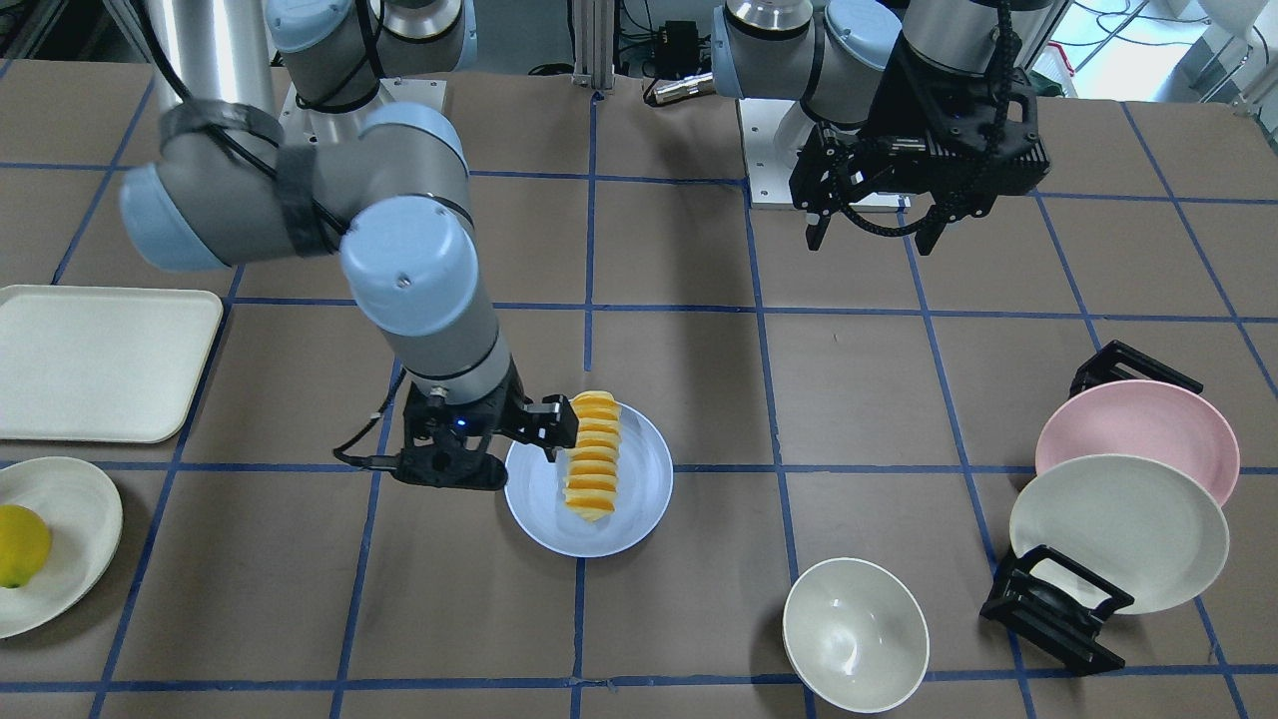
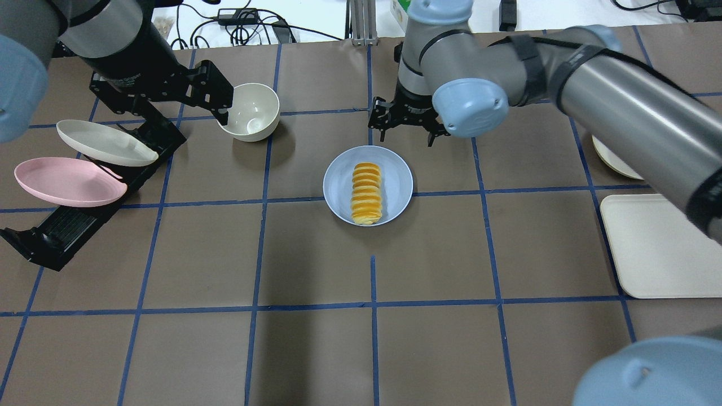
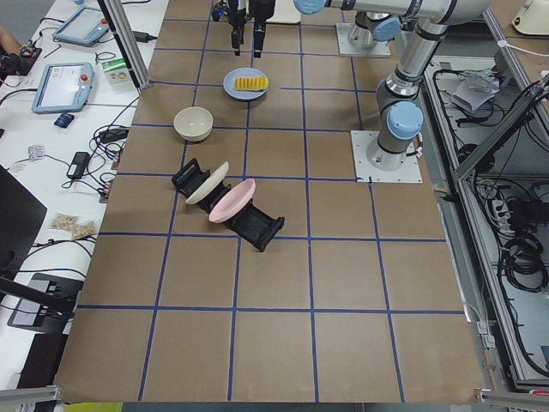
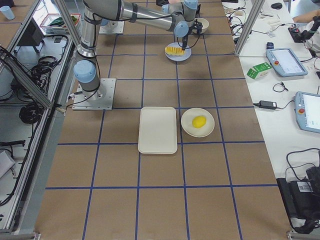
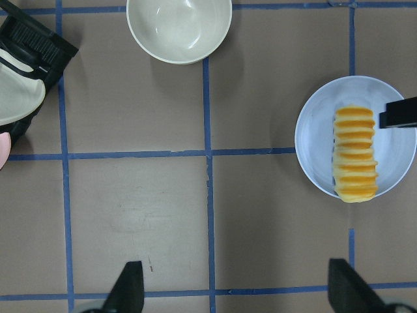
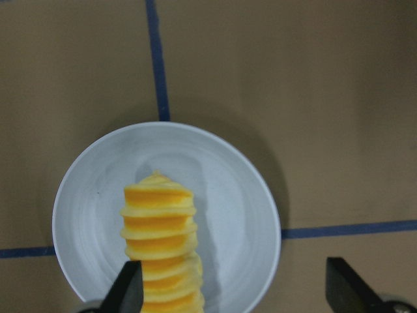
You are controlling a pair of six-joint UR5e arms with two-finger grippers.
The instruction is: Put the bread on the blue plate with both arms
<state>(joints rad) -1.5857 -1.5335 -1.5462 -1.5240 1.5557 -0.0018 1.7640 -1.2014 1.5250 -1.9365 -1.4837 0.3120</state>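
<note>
At mid-counter (image 2: 316, 265) one bread (image 2: 366, 193) lies flat on the one blue plate (image 2: 338, 186), its long axis running straight away from the robot, ridges crosswise. Over the plate's right rim, the right hand (image 2: 407, 137) hangs with fingers spread apart — gripping nothing. Farther off sits one cream bowl (image 2: 251, 113); the left hand (image 1: 874, 240), raised, is likewise spread wide.
</note>
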